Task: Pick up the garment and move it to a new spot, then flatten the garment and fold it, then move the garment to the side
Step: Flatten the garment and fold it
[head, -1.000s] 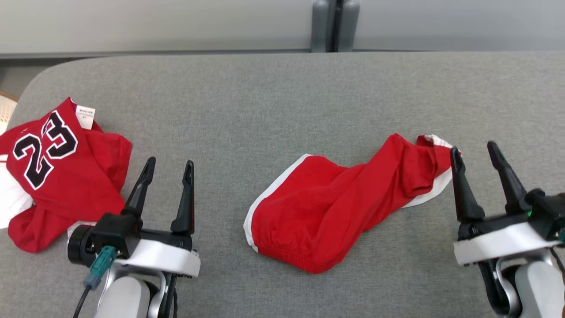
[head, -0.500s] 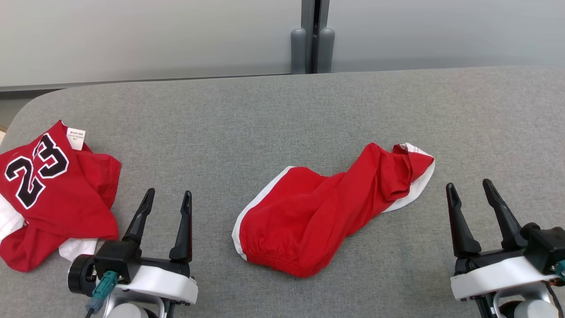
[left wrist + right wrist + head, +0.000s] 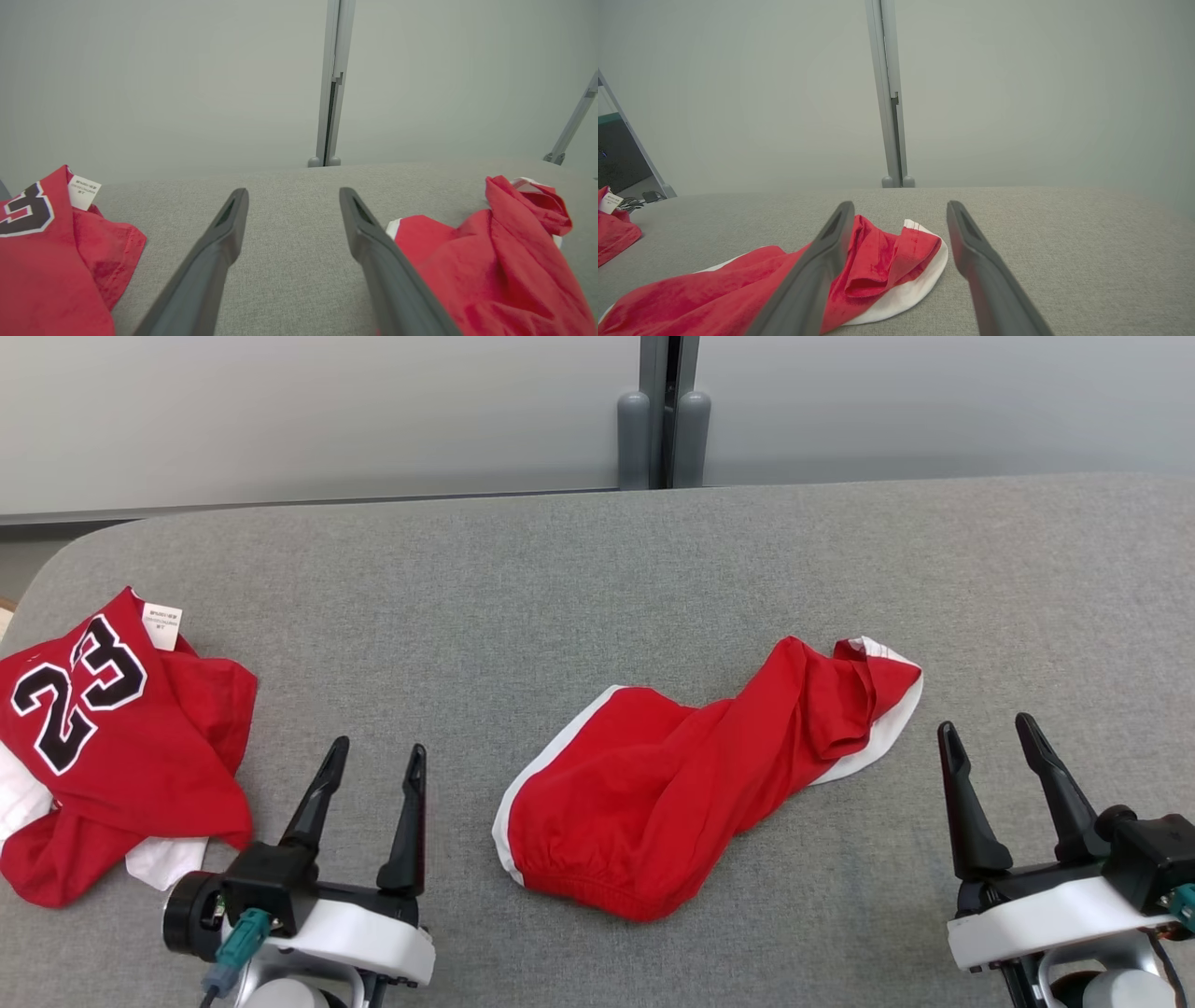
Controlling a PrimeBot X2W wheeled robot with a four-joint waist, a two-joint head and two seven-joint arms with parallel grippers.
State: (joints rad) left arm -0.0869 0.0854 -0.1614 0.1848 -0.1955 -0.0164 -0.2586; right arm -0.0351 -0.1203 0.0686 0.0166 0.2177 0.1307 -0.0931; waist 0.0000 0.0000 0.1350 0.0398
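A pale grey panelled wall [image 3: 280,411] backs a grey felt-covered worktop [image 3: 597,579].

In the head view, the crumpled pair of red shorts with white side trim [image 3: 672,793] lies mid-worktop, between the two arms. A second ago the right hand [image 3: 985,722] had its fingertips at the far right end of the shorts. It has since pulled back towards the robot and now stands clear of the cloth, fingers spread and holding nothing. The left hand [image 3: 379,747] has edged slightly towards the shorts and is likewise spread and empty. The shorts look released, so I judge the move to a new spot done and the flattening still ahead. Their long axis runs diagonally, with the gathered waistband at the near left and the bunched, white-edged leg end pointing far right. A red jersey with a black "23" [image 3: 140,775] sits heaped at the left edge, well apart from the shorts.

In the left wrist view, the left hand's [image 3: 293,191] fingers frame bare felt. The shorts [image 3: 481,270] lie just to their right and the jersey [image 3: 46,270] to their left.

In the right wrist view, the right hand [image 3: 900,204] points at the folded-over leg end of the shorts [image 3: 887,261], short of touching it.
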